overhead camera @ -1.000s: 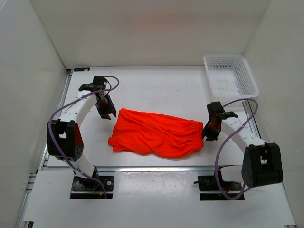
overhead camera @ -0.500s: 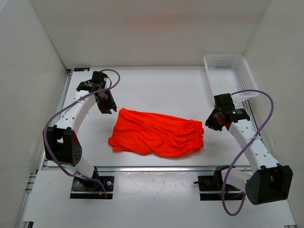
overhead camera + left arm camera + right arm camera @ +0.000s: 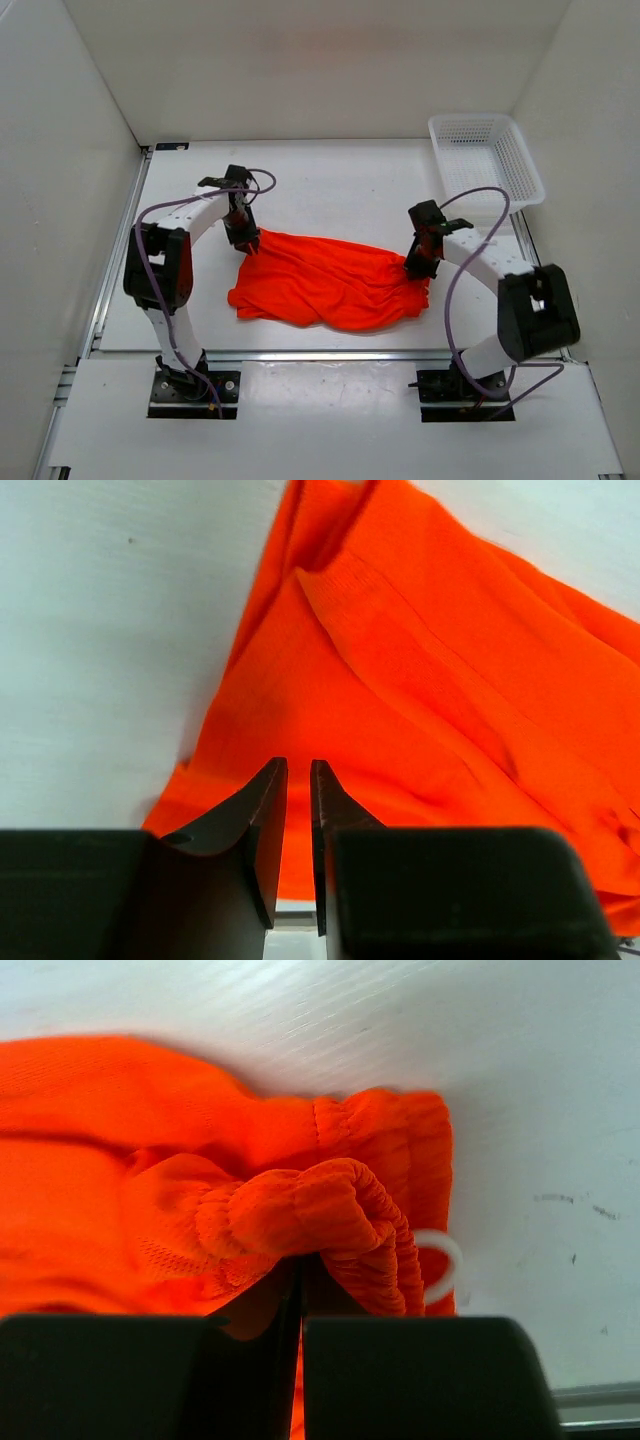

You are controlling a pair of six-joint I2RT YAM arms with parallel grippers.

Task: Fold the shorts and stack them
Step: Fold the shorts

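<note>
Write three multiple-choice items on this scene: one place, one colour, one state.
1. The basket stands: A) at the table's far right corner; B) at its near left corner; C) between the arms.
2. The shorts are: A) blue; B) green; C) orange-red.
3. The right gripper is: A) open in the air; B) shut on the shorts' waistband; C) inside the basket.
Answers: 1 A, the top view shows it there; 2 C, every view shows that colour; 3 B, its wrist view shows it closed on bunched fabric.
</note>
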